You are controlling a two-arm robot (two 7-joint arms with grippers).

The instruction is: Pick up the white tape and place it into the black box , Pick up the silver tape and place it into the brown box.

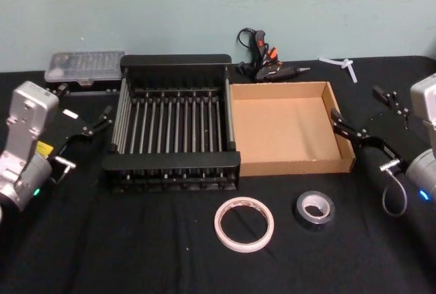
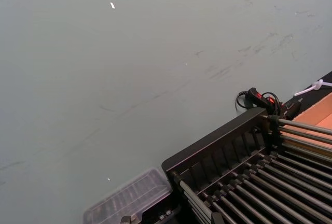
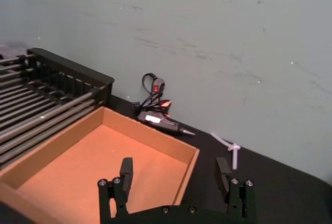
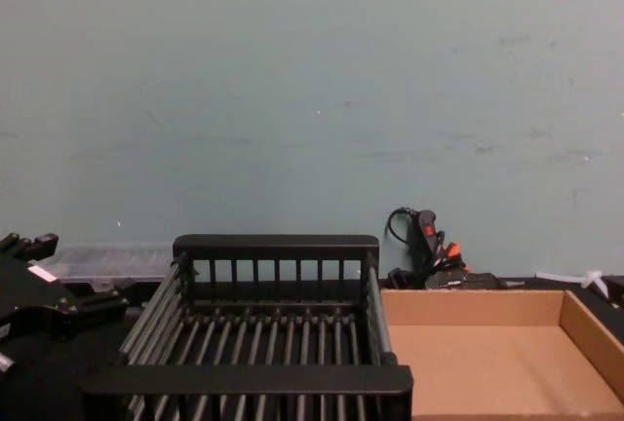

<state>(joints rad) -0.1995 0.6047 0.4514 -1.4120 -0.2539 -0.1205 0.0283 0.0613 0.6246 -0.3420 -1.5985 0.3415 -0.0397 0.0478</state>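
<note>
With both boxes empty, we judge the white tape (image 1: 244,224), lying flat at the head view's lower centre, light and thin-walled, best pinched gently across its rim by our right gripper (image 3: 176,175), now spread wide and empty.

A pale blue-green wall (image 1: 204,8) fills the upper part of the frame; it is marked with faint scuffs and scratches, and a small white fleck is seen near its top in the chest view. The lower part is taken up by a table covered with a black cloth (image 1: 136,253), whose far edge meets the wall. The lighting is even and soft.
</note>
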